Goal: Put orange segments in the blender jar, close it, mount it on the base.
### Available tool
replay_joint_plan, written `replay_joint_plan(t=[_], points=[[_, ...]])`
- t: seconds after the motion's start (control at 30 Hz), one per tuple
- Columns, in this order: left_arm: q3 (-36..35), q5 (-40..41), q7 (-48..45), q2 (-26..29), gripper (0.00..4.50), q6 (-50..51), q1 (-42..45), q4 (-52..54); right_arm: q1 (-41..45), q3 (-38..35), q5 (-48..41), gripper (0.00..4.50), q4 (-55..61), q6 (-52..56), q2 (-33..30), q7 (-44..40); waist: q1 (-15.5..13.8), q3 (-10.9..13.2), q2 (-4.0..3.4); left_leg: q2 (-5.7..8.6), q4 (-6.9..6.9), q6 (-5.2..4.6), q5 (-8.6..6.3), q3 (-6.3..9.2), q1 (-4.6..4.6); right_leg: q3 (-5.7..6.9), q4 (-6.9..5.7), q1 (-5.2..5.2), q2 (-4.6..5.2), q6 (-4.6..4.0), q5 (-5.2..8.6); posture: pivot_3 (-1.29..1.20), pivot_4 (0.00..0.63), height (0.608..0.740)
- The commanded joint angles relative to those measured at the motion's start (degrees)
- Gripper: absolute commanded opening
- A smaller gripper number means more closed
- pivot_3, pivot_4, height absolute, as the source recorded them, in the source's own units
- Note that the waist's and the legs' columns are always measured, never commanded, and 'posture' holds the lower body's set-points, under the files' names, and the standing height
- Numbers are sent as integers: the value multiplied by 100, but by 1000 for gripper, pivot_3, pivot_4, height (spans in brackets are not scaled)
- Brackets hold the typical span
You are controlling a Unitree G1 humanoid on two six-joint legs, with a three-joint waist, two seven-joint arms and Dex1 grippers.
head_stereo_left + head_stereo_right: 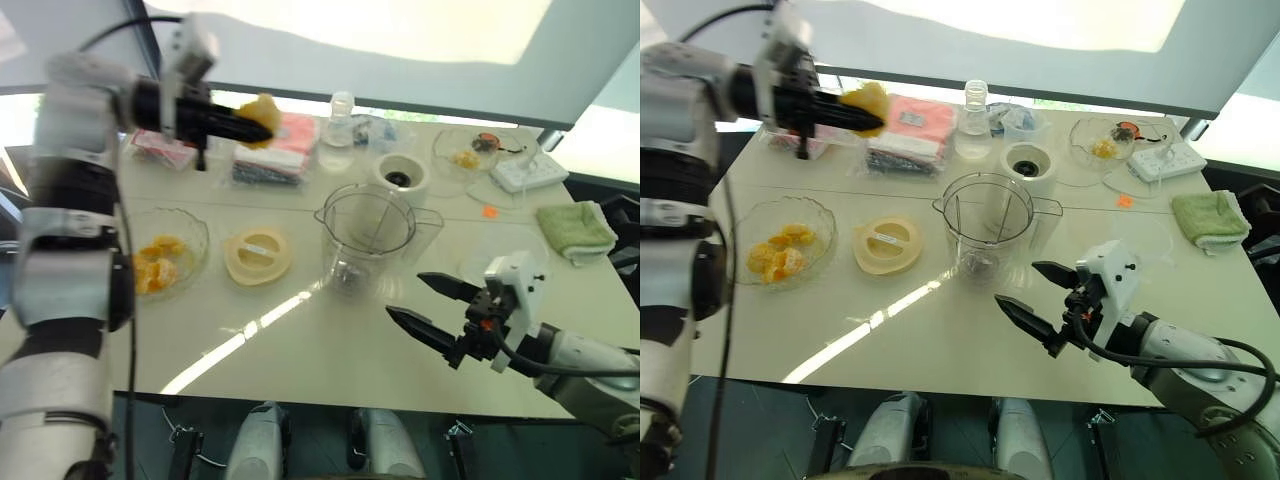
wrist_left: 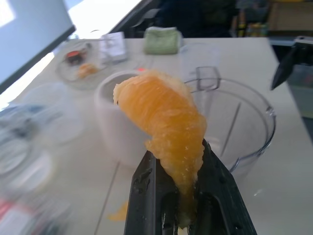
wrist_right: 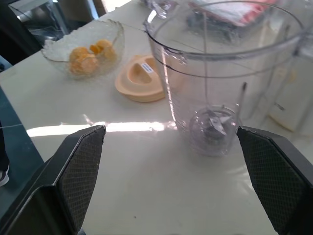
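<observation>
Head views: the left gripper (image 1: 268, 127) was raised above the far left of the table (image 1: 330, 350), its fingers pinching one orange segment (image 1: 263, 112) at the tips. The remaining orange segments (image 1: 155, 262) lay in a shallow glass bowl (image 1: 195, 232) at the left side of the table. A cream round lid (image 1: 258, 255) lay flat between that bowl and the blender jar (image 1: 368, 235). The jar stood upright near the table's middle, uncovered and with no fruit visible inside. The base (image 1: 401, 173) stood just behind the jar, apart from it, black socket up. A green cloth (image 1: 574, 229) lay at the right edge. The right gripper (image 1: 423, 302) hovered over the near right of the table, its jaws spread wide and holding nothing.

Left wrist view: the two black fingers were closed on the narrow end of the orange segment (image 2: 164, 122), whose thick end stood above them. The base (image 2: 117, 122) and the jar (image 2: 239, 127) appeared behind it.

Right wrist view: the spread fingertips (image 3: 80, 166) framed the jar (image 3: 220, 78) without touching it; its blade hub (image 3: 214, 126) showed at the bottom. The lid (image 3: 139, 78) and the bowl (image 3: 88, 46) of segments lay beyond.
</observation>
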State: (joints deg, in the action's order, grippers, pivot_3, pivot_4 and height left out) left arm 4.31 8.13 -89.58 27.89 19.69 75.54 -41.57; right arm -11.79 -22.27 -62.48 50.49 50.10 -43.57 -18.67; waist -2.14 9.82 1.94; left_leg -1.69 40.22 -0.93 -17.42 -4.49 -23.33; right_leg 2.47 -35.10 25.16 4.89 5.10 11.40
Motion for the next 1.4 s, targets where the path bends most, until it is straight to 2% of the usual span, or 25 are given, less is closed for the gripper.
replay_joint_plan(t=[0.03, 0.17, 0.33, 0.43, 0.47, 0.67, 0.77, 0.87, 1.07, 1.23, 1.4], points=[[166, 3, 72, -463, 54, -551, 257, -360, -94, -286, -186, 4500, 285, -153, -62, 184, 37, 1, -3, -6, 0, 0, 0, -1, 0, -5, 0, 5, -11, -4, 2, 0, 150, 740], [383, -205, 303, -1111, 54, -1194, 321, -1117, -403, -484, -205, 4500, 480, -231, -66, 377, 72, 1, -5, -12, -6, -1, 0, 11, 4, -8, -8, 9, -24, -14, 6, 0, 150, 740], [594, -538, 397, -1413, 54, -1901, 376, -1725, -757, -627, -231, 4500, 675, -378, -31, 523, 107, 0, -5, -12, -7, -1, 0, 9, 2, -10, -4, 10, -22, -17, 8, 0, 150, 740], [613, -638, 443, -1503, 882, -2127, 419, -1955, -808, -590, -209, 4500, 685, -459, -40, 602, 129, 1, -4, -12, -7, -1, 0, 11, -1, -12, 3, 11, -18, -18, 8, 0, 150, 740], [603, -670, 476, -1524, 1312, -2181, 434, -2019, -804, -559, -200, 4500, 683, -478, -44, 623, 128, 1, -4, -11, -7, -1, -1, 11, -1, -14, 4, 10, -17, -18, 8, 0, 150, 740], [399, -519, 529, -1607, 4372, -2279, 458, -2025, -720, -384, -76, 4500, 553, -540, -89, 617, 128, 1, -4, -12, -7, -2, -1, 13, -1, -15, 6, 11, -17, -18, 9, 0, 150, 740], [79, -148, 475, -1650, 4452, -2003, 502, -1787, -680, -320, 26, 4500, 445, -568, -105, 562, 127, 1, -4, -12, -7, -2, -1, 13, -1, -15, 6, 11, -17, -19, 9, 0, 150, 740], [-339, 394, 417, -1585, 4452, -1250, 557, -1247, -761, -309, 323, 4500, 327, -582, -91, 535, 130, 1, -5, -13, -7, -2, -1, 15, -3, -16, 5, 13, -17, -19, 9, 0, 150, 740], [-953, 1066, 1307, -1216, 4452, -52, 65, 372, -1085, -327, 1321, 4500, 44, -903, 234, 589, 146, -1, -10, -13, -9, -2, -1, 17, -1, -19, 2, 15, -18, -16, 9, 0, 150, 740], [-1124, 1563, 2199, -621, 4452, 1307, -1642, 3221, -1208, -659, 2029, 4500, -426, -1362, 763, 771, 169, -25, -55, -17, -16, -2, -1, 8, 18, -42, -8, 14, -21, -15, 8, 0, 150, 740], [-866, 2125, 2402, -17, 4452, 2097, -3318, 5637, -1071, -431, 3055, 4500, -846, -1717, 1206, 1248, 144, -24, -61, -18, -15, 8, 5, 6, 20, -49, -13, 14, -22, -17, 9, 0, 150, 740]])
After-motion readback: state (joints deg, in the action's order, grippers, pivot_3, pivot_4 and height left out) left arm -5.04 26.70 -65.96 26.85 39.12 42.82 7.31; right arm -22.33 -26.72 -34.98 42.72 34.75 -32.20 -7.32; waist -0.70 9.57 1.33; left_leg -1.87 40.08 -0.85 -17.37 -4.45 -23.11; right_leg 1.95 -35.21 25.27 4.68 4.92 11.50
